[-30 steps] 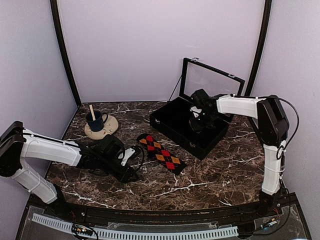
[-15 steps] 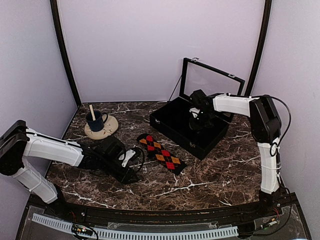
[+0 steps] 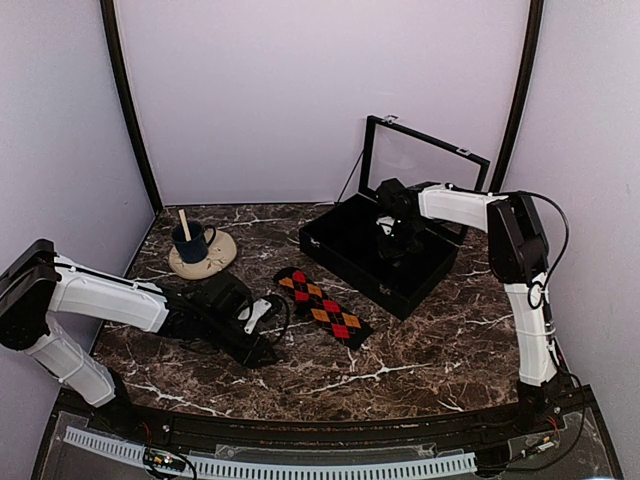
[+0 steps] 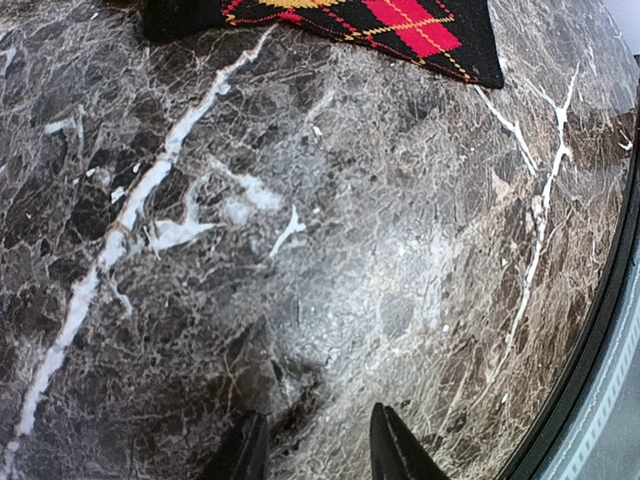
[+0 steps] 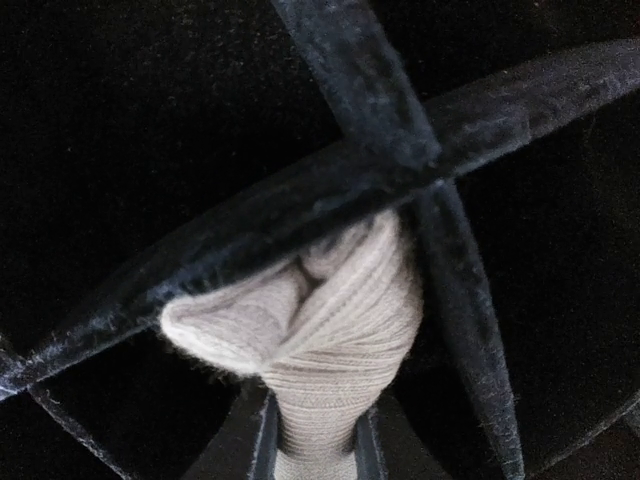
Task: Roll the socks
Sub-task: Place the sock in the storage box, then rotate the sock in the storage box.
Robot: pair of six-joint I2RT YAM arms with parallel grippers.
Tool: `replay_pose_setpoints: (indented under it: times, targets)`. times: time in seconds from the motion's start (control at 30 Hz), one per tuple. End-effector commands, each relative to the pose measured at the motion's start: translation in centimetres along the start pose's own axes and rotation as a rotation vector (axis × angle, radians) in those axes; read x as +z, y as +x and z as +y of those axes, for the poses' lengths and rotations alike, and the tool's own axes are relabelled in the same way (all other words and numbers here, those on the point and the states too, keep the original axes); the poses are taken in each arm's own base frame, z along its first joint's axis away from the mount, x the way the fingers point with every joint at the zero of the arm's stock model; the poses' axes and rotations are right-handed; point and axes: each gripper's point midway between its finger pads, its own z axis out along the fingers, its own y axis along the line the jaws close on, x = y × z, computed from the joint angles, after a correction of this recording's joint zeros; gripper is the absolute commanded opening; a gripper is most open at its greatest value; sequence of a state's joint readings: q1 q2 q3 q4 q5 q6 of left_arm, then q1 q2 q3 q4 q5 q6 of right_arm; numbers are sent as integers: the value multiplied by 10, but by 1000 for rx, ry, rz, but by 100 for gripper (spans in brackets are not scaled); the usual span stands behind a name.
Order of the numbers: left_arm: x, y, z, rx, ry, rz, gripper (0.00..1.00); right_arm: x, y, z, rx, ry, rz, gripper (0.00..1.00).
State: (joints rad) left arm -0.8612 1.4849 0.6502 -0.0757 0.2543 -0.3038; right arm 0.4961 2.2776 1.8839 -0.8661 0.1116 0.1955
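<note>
The black sock with red and orange argyle diamonds (image 3: 323, 308) lies flat on the marble table, and its edge shows at the top of the left wrist view (image 4: 380, 20). My left gripper (image 3: 262, 350) rests low over the table, near-left of that sock, open with only bare marble between its fingers (image 4: 312, 450). My right gripper (image 3: 396, 236) reaches down into the black box (image 3: 340, 252). It is shut on the rolled tan ribbed sock (image 5: 320, 330), whose bundle presses against the box's velvet dividers (image 5: 380, 90).
The box's glass lid (image 3: 425, 160) stands open at the back. A blue mug (image 3: 192, 242) with a wooden stick stands on a saucer (image 3: 218, 258) at the back left. The table's front rim (image 4: 600, 330) runs close to the left gripper.
My right gripper has shifted slightly left and back inside the box with the tan sock. The left arm has barely moved.
</note>
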Motion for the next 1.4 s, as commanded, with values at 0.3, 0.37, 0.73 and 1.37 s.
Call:
replay_pose_setpoints:
  times: [0.3,0.37,0.73,1.37]
  targets:
    - [-9,-11,-4,-33,9,-39,37,-35,-26,-10,31,-5,-91,42]
    - [-10,-11,-4,-38,9,-42,37,-44,-30,-9,34,-11,-112,43]
    - [-11,-8,-3,-63,15,-58,37,-80,-42,-10,50,-29,-188,44]
    - [-24,-28,4,-84,-41,-167,37,-138,3,79,-172,-106,-302,44]
